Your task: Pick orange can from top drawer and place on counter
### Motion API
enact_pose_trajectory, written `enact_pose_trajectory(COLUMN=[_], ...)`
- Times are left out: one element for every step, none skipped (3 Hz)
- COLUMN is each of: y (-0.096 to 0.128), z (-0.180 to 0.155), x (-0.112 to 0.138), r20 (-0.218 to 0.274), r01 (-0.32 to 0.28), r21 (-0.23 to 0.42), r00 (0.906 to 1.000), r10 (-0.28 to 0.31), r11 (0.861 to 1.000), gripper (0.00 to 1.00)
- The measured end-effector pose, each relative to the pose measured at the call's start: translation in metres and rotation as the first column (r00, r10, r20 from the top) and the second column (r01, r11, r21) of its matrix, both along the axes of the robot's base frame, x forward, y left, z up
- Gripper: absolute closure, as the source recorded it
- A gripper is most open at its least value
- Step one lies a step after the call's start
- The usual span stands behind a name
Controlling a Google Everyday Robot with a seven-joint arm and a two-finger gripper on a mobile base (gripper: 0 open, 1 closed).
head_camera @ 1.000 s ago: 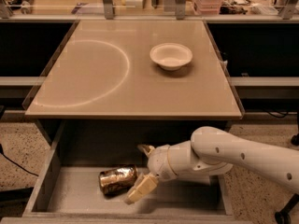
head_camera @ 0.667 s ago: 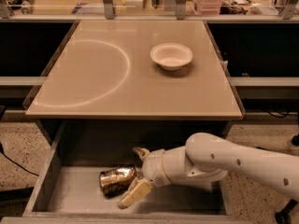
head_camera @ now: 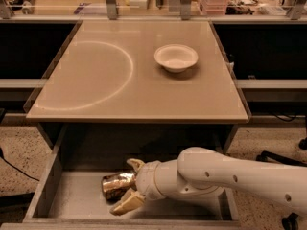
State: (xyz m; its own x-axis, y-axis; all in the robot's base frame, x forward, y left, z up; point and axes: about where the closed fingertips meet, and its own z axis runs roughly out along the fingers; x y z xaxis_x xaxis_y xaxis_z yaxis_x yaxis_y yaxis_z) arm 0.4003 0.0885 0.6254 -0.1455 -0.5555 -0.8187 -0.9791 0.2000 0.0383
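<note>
The orange can (head_camera: 116,185) is lying on its side on the grey floor of the top drawer (head_camera: 72,201), near the middle and a little toward the front. It has not been moved in the last second. What has changed is the gripper (head_camera: 123,186): it has been pushed further to the left, so that its 2 fingers are now placed one behind the can and one in front of it. The fingers are still wide apart, but they have begun closing on the can. The white arm (head_camera: 230,176) is reaching in from the right, low over the drawer floor.

From this it is judged that the approach is nearly finished, and that closing has begun and lifting is still to be done. On the counter (head_camera: 144,92) above, only a white bowl (head_camera: 176,57) is standing.
</note>
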Motion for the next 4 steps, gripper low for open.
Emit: enact_pose_trajectory(y=[-0.0016, -0.0016, -0.0015, -0.0015], z=[-0.0013, -0.0012, -0.0012, -0.0012], x=[0.0032, 0.0032, 0.0032, 0.0032], r20=[0.013, 0.013, 0.013, 0.013], r01=[0.016, 0.016, 0.016, 0.016], r21=[-0.010, -0.010, -0.010, -0.010], r00=[0.9998, 0.9998, 0.9998, 0.9998], r10=[-0.016, -0.016, -0.016, -0.016], r11=[1.000, 1.000, 1.000, 1.000], gripper=[0.41, 0.64, 0.87, 1.00])
